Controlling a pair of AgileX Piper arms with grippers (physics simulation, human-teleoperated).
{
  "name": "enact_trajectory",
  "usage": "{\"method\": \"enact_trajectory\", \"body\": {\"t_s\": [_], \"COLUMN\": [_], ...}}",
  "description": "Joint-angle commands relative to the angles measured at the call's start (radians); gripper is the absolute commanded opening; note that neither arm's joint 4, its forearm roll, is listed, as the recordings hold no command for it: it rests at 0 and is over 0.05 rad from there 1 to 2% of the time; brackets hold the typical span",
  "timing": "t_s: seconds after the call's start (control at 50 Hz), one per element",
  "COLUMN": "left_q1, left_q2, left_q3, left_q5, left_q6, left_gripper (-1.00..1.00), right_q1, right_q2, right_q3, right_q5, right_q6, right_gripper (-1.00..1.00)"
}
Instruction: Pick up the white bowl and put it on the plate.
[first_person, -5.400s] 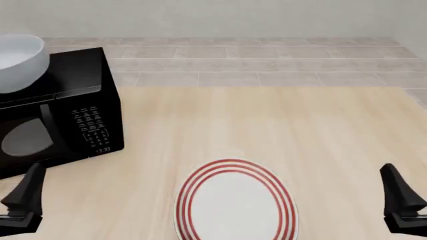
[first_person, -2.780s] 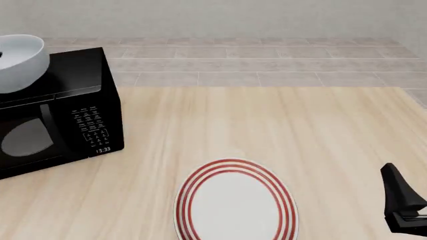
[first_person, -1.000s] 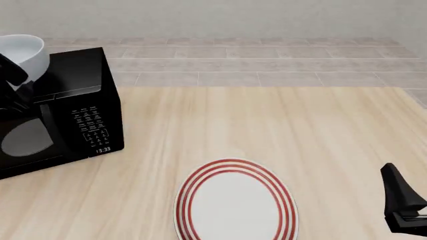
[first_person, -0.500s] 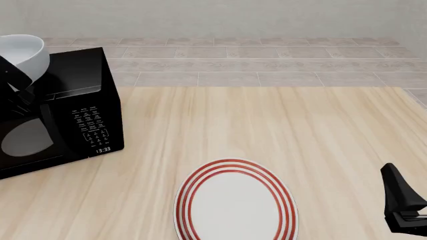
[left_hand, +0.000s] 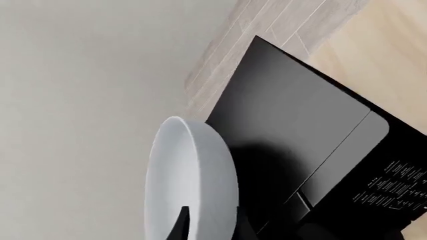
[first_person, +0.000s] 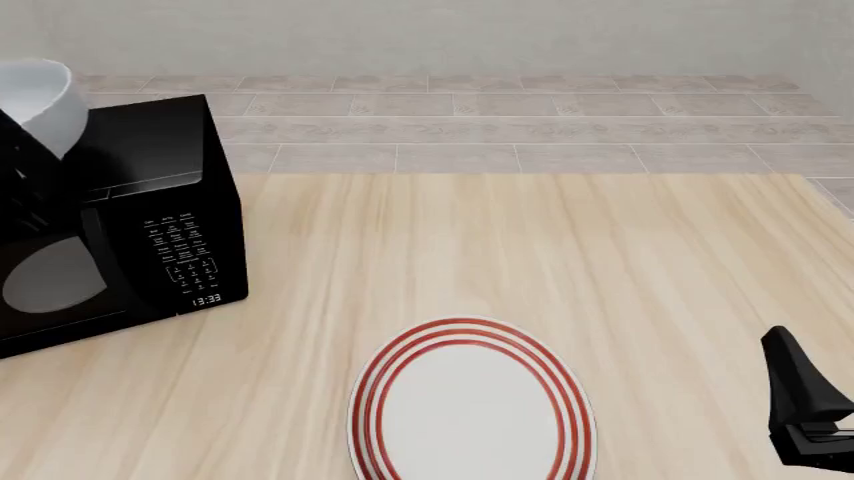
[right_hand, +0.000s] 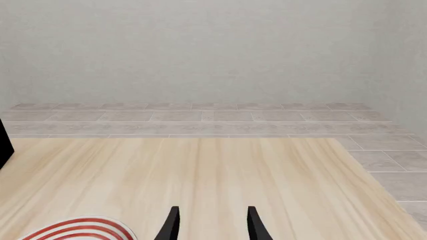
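**Step in hand: grasping the bowl on the microwave**

The white bowl (first_person: 38, 100) sits tilted atop the microwave (first_person: 134, 220) at the table's (first_person: 561, 250) far left. The left gripper (left_hand: 210, 227) straddles its rim, one finger inside, one outside; whether they have clamped cannot be told. The right gripper (right_hand: 211, 222) idles with fingers apart. Next move calls for a firm rim grip, a lift off the microwave, then travel to the plate (first_person: 470, 405), near and centre. Nothing obstructs that route.

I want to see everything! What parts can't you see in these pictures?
- Bowl: front view, left edge cuts it off.
- Left gripper: wrist view shows only fingertips at the bowl's rim; grip unclear.
- Plate: bottom edge cuts it.
- Microwave buttons: too small to read.
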Motion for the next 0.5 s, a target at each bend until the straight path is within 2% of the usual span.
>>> {"method": "enact_trajectory", "body": {"t_s": [0.02,0.22,0.5], "left_q1": [-0.007,-0.007,-0.033], "left_q2": [0.002,-0.021,-0.147], "left_q3": [0.031,0.021,-0.027], "left_q5": [0.02,0.037,0.156], "left_q6": [0.0,0.008,0.021], "left_gripper": [-1.0,-1.0,-1.0], "right_q1": [0.001,0.001,0.001], "right_q2": [0.001,0.001,0.001], "right_q3": [0.0,0.0,0.0], "right_q5": [-0.001,-0.001,-0.001], "right_q6": [0.0,0.0,0.0], "right_gripper": [1.0,1.0,1.0]}}
